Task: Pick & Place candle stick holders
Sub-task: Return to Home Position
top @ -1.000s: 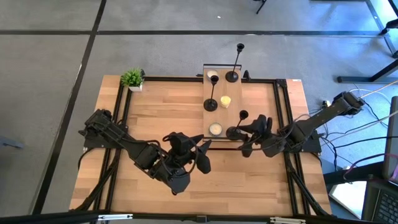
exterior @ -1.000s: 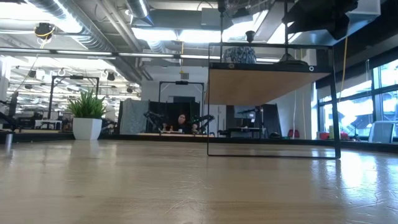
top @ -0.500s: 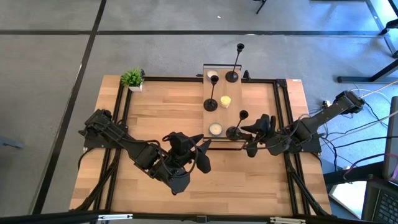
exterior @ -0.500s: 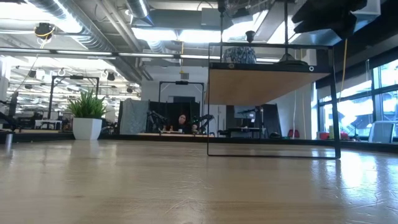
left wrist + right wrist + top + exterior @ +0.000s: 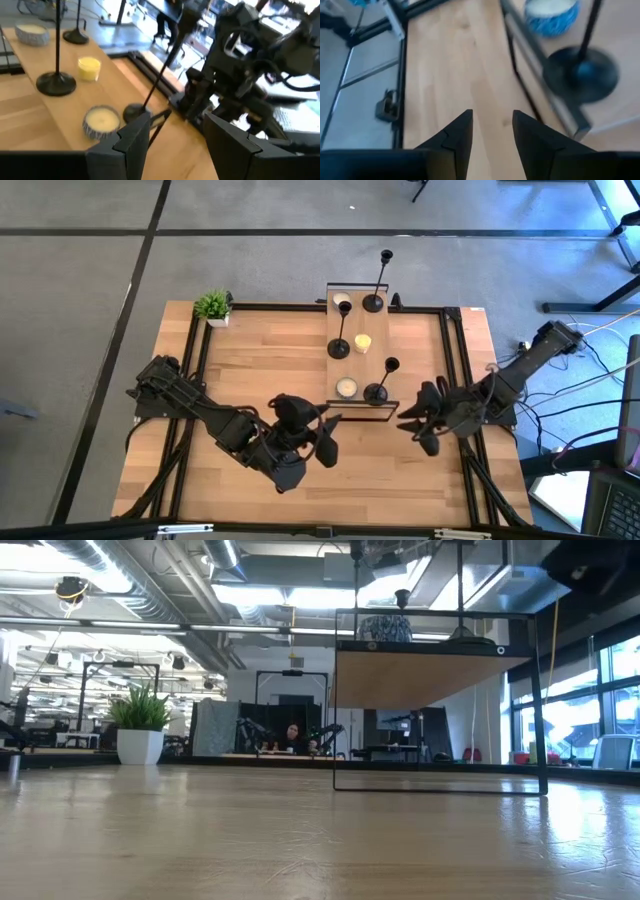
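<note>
Three black candle stick holders stand by their round bases on a raised wooden shelf [image 5: 362, 366]: a tall one [image 5: 378, 281] at the far end, another [image 5: 340, 332] at mid-shelf, and a short one [image 5: 381, 383] at the near right corner. My right gripper [image 5: 421, 425] is open, right of the shelf's near corner and apart from the short holder, whose base [image 5: 580, 73] shows in the right wrist view. My left gripper [image 5: 328, 437] is open and hovers near the shelf's near end, pointing at the short holder [image 5: 159, 79]. Nothing lies between either pair of fingers.
A white candle [image 5: 342, 300], a yellow candle [image 5: 362, 342] and a white candle in a blue cup [image 5: 346, 388] also stand on the shelf. A small potted plant [image 5: 212, 306] sits at the table's far left corner. Bare wooden table [image 5: 260, 370] lies left of the shelf.
My right gripper has drawn back from the short holder toward the table's right and near edges, turning as it went, with the same finger gap. The short holder has stayed upright on the shelf's near right corner.
</note>
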Motion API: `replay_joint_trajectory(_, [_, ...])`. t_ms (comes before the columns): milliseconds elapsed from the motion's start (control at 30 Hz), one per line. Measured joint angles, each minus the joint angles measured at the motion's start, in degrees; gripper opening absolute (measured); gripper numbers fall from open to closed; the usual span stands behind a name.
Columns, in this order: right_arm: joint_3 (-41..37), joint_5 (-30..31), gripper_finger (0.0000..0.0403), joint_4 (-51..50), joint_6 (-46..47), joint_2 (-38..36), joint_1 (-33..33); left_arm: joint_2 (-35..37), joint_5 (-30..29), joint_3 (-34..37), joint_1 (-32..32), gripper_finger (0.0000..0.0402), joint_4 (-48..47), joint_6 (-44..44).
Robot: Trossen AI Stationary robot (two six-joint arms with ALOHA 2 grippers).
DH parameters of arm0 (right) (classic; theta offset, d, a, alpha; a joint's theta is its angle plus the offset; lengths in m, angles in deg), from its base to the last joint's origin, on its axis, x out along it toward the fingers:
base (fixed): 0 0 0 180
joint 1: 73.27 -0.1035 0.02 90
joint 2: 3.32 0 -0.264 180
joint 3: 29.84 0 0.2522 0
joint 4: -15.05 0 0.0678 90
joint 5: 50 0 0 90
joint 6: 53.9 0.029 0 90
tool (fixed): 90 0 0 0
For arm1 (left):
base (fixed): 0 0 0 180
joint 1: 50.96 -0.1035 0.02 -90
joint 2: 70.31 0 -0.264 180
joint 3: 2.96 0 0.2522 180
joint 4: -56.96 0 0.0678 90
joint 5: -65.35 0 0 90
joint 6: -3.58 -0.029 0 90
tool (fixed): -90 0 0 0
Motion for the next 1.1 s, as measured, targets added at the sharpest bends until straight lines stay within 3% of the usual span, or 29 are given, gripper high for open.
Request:
replay_joint_trajectory(233, [0.0,-0.5,0.0143,-2.1,6.4,0.3,-5.8,0.0,2.9,0.0,0.0,0.0182,-3.5,10.5])
replay_joint_trajectory(400, [0.0,0.1,0.0142,-2.1,9.5,0.6,-9.0,-2.0,5.0,0.0,0.8,0.0182,-4.5,12.0])
replay_joint_trajectory(567, [0.0,0.1,0.0142,-2.3,10.8,3.0,-10.3,-6.2,10.6,0.0,1.1,0.0182,-8.2,17.5])
replay_joint_trajectory(767, [0.0,-0.1,0.0138,-2.4,14.3,7.8,-12.3,-11.2,17.6,0.0,1.0,0.0179,-17.1,31.2])
replay_joint_trajectory(933, [0.0,0.5,0.0115,-2.7,18.8,12.1,-13.8,-13.3,22.0,0.0,1.0,0.0151,-28.2,39.3])
replay_joint_trajectory(1100, [0.0,7.0,0.0061,-3.6,26.7,15.7,-14.6,-13.9,22.7,0.0,0.7,0.0096,-36.7,41.8])
